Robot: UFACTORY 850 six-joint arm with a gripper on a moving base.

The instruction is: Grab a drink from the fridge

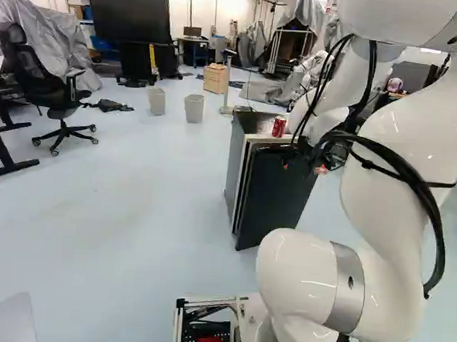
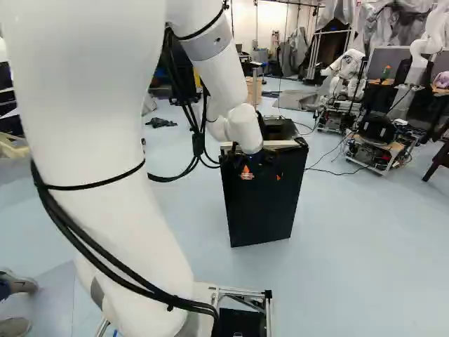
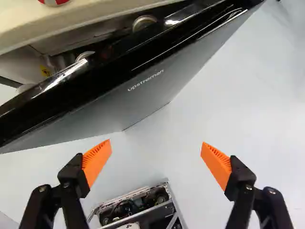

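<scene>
In the right base view my gripper [image 2: 262, 170] is at the upper part of the small black fridge's door [image 2: 261, 210]. The wrist view shows the gripper [image 3: 156, 160] open, nothing between its orange pads, with the door [image 3: 138, 90] ahead of the fingers. This door stands slightly ajar; through the gap, round silvery tops [image 3: 144, 22] show, perhaps of drinks. The fridge body [image 1: 238, 160] faces the arm in the left base view. A red can [image 1: 279, 127] stands upright on the fridge's light top edge. Most of the fridge's inside is hidden.
Two grey bins [image 1: 193, 108] and a wooden box [image 1: 215, 78] stand beyond the fridge. An office chair [image 1: 58, 98] is at the left of the left base view. Another robot [image 2: 345, 74] and a wheeled frame [image 2: 379, 144] are at the right base view's right.
</scene>
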